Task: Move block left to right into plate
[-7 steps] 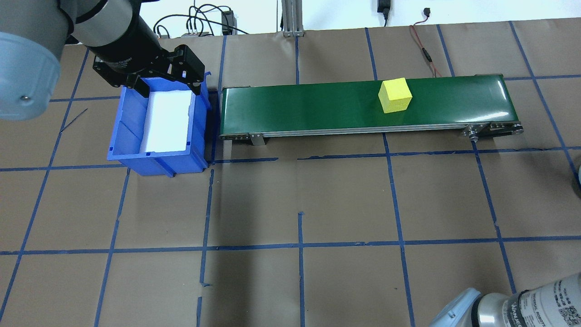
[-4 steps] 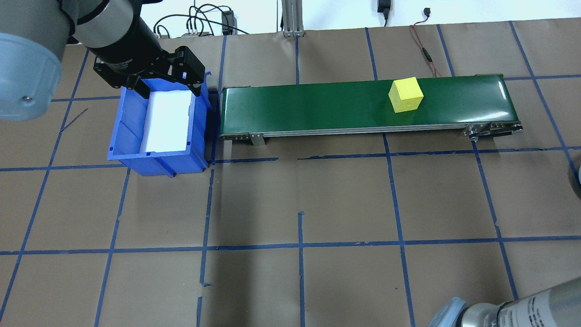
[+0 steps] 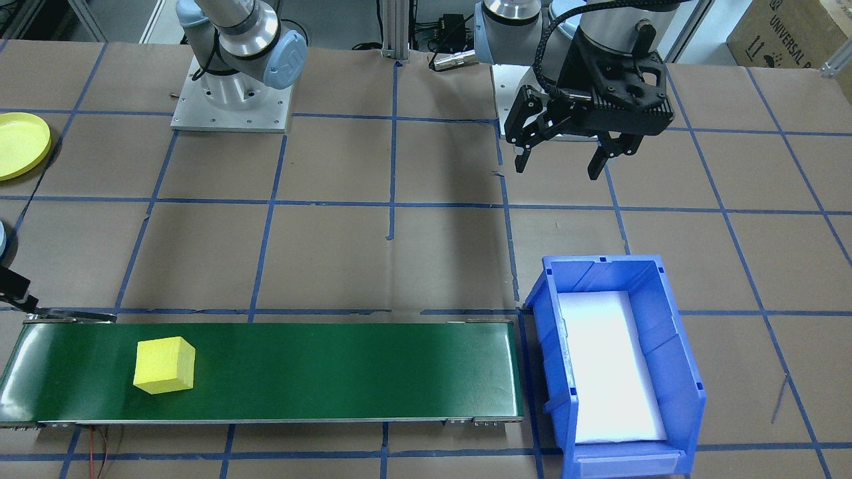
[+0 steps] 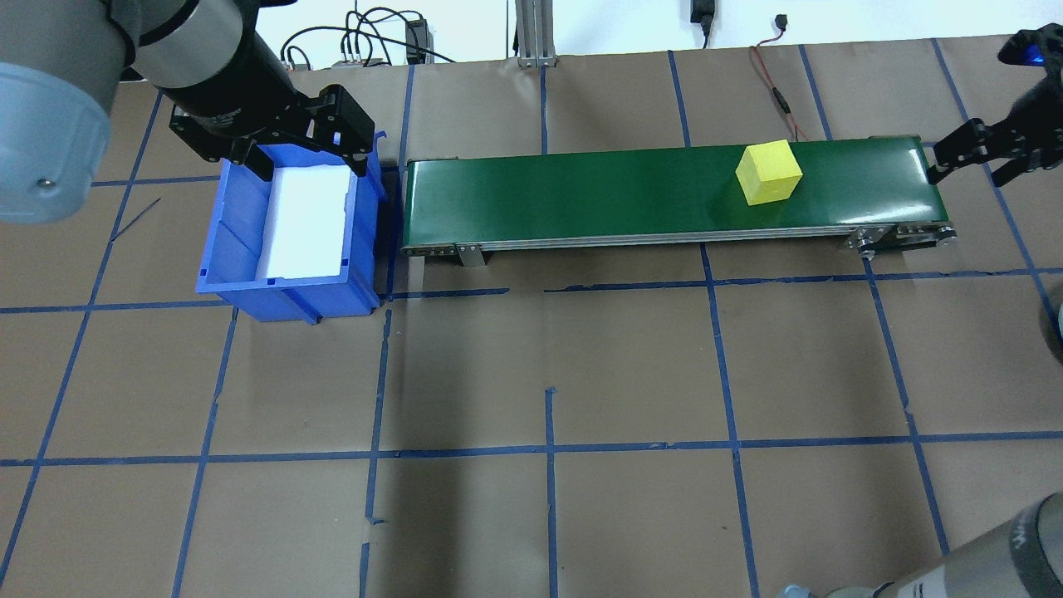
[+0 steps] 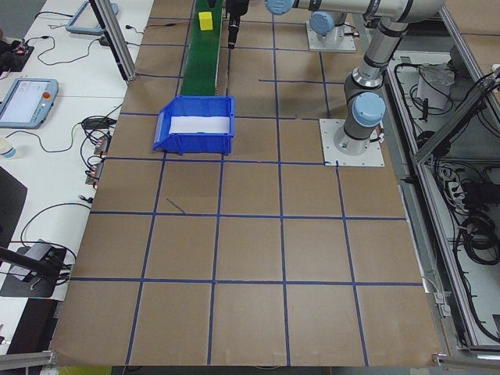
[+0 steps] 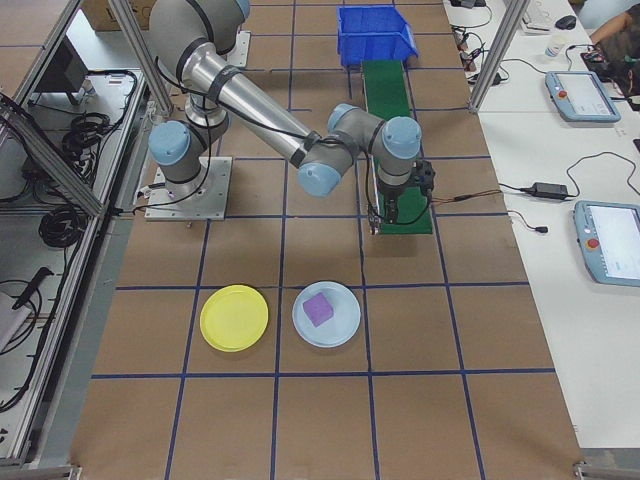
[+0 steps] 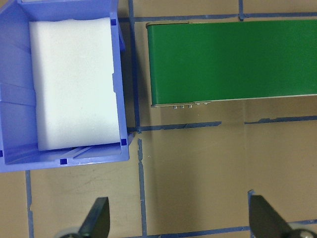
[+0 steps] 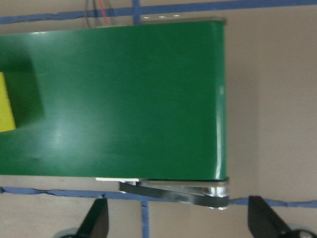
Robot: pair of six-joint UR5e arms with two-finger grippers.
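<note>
One yellow block sits on the green conveyor belt, near the belt's right end, not held by anything. In the front-facing view the same block is toward the belt's left end, resting flat on the belt surface.

Right gripper hangs just past the belt's right end, fingers spread apart, nothing between them. Right wrist view: both fingertips wide open at the bottom edge, belt end below the camera, a sliver of the yellow block at the left edge.

Left gripper hovers beyond the belt's left end, on the robot side of the blue bin, jaws wide apart and empty. Overhead view shows it over the bin's far rim. Left wrist view: open fingertips, bin with a white foam liner, belt's left end just beside the bin.

Bin stands just beside the belt's left end, apart from it by a narrow gap.

Right side view: yellow plate and a pale blue plate holding a purple block, both on the table past the belt's right end, well apart from the belt.
</note>
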